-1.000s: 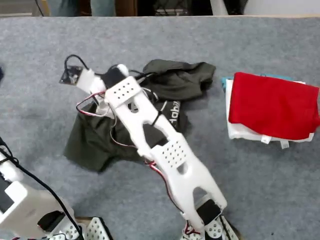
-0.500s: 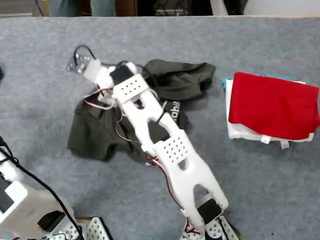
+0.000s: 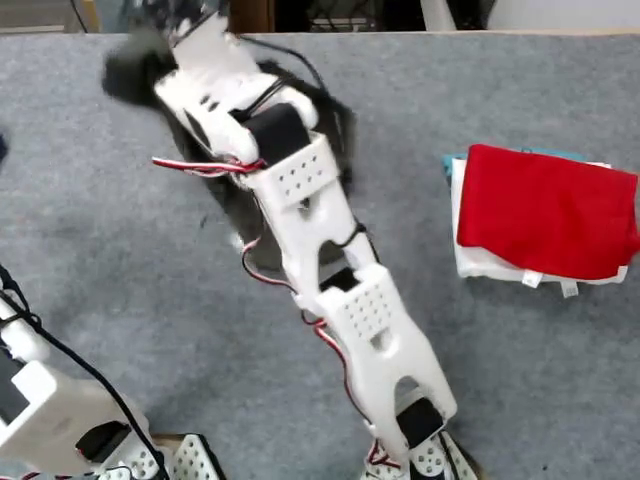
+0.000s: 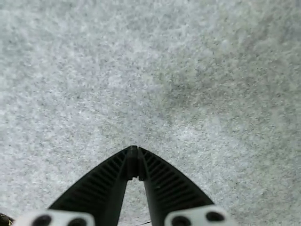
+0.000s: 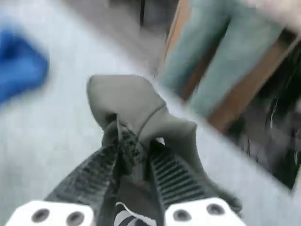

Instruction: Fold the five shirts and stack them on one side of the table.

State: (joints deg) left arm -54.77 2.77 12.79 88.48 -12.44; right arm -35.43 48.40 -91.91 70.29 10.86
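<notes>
My right gripper (image 5: 130, 151) is shut on a bunched fold of the dark olive shirt (image 5: 134, 106). In the high view the right arm (image 3: 300, 190) stretches to the far left of the table, and the olive shirt (image 3: 130, 72) hangs lifted from its tip, with the rest trailing under the arm. At the right side lies a stack of folded shirts with a red shirt (image 3: 545, 222) on top, a white one (image 3: 485, 262) under it and a teal edge behind. My left gripper (image 4: 133, 154) is shut with nothing in it, low over bare grey carpet.
The left arm's base (image 3: 50, 420) stands at the near left corner. A blue thing (image 5: 19, 66) lies off to one side in the right wrist view. A person's legs (image 5: 225, 56) stand beyond the table's far edge (image 3: 420, 33).
The right arm has swung up and toward the far left edge, pulling the olive shirt off the table's middle. The folded stack has not moved.
</notes>
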